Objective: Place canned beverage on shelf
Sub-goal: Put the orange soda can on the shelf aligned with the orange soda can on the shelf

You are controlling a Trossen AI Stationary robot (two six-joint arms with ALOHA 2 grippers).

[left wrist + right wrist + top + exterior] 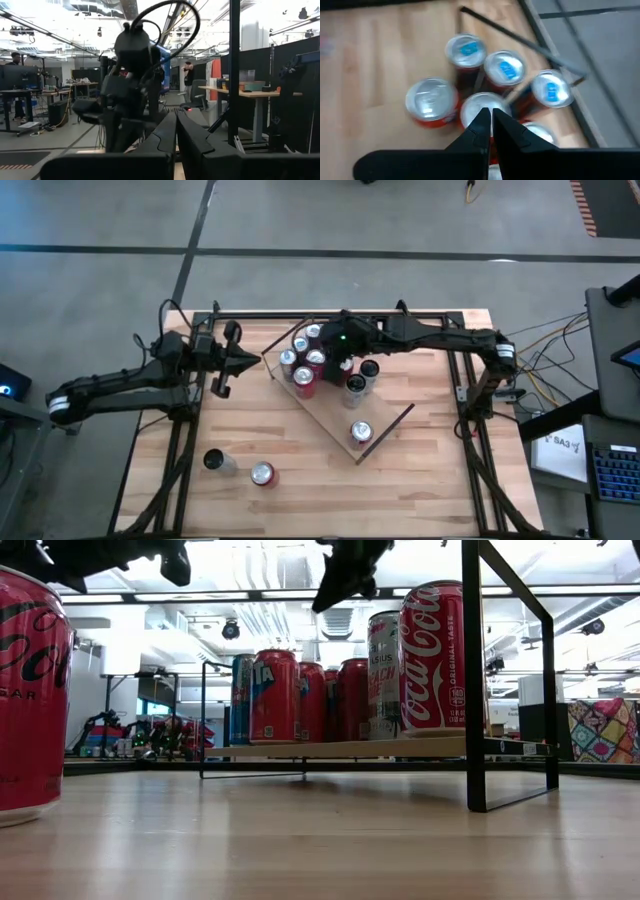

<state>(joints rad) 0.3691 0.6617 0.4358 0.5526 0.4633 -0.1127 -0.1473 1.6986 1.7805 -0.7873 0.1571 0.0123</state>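
1. Right gripper (490, 117), closed and empty, is hovering over cans (303, 360) crowding the shelf's (330, 418) far end.
2. Left gripper (252, 361), closed, is waiting nearby.
3. Coca-Cola can (433, 658) is showing "ORIGINAL TASTE".

Bright overhead glare; blurred right wrist view.

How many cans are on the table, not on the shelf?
2, both on the table's left side, away from the shelf: a silver can and a red can beside it.

Red cans (290, 697), light-wood shelf (340, 749) with dark rim, black arms
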